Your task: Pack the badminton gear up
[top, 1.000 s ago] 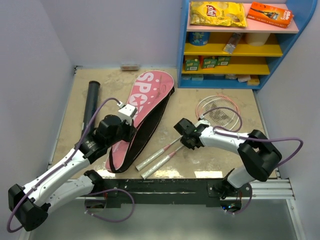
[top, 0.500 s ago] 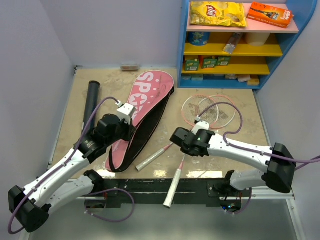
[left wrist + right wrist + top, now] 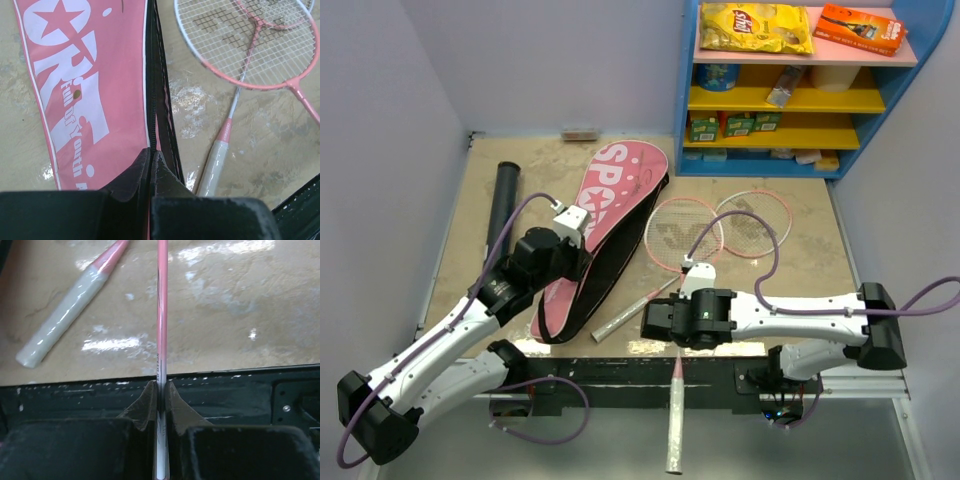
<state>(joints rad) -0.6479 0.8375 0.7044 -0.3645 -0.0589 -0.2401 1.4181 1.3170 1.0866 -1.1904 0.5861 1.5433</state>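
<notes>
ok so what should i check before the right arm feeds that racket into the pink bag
1. right claw shut on the shaft of the held racket: ok
2. left claw pinching the SPORT bag at its zipper edge: ok
3. bag mouth open wide enough: ok, a wide black opening shows
4. held racket free of the other racket: not ok, its head overlaps the other's shaft
5. held racket lined up with the bag: not ok, it sits beside the bag with its handle pointing to the near side
</notes>
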